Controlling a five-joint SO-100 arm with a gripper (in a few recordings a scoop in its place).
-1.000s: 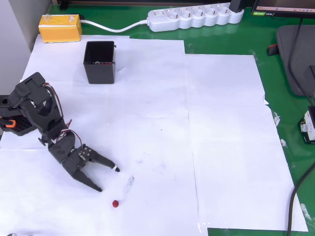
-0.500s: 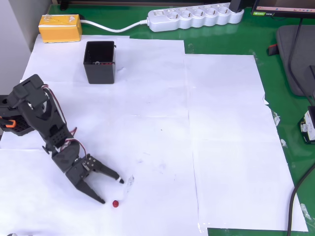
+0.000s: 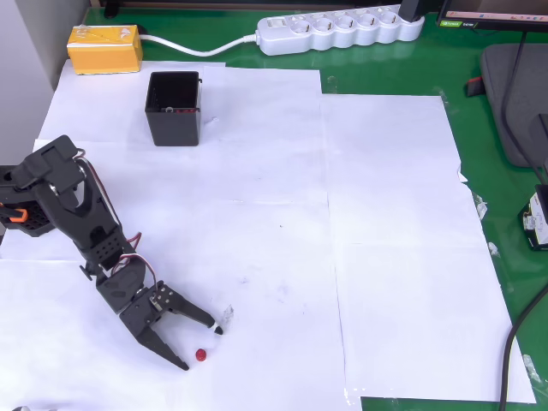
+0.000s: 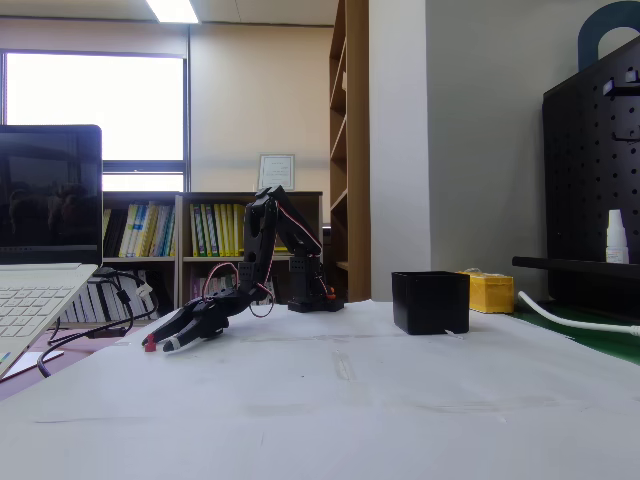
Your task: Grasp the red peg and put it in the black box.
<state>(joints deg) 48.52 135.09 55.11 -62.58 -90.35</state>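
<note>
Red peg (image 3: 200, 354) sits on the white paper (image 3: 385, 257) between our gripper's (image 3: 202, 348) spread-open jaws, close to the paper's near edge. Black box (image 3: 173, 108) is well apart, with open paper between. Our fixed view shows the fingertips (image 4: 152, 344) low at the table.

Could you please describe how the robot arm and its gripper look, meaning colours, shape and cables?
The arm is built of black plastic segments, with an orange part at its base on the left of the overhead view. Thin red and white wires loop along its joints. The gripper has two long, pointed black fingers; one tip looks whitish.
</note>
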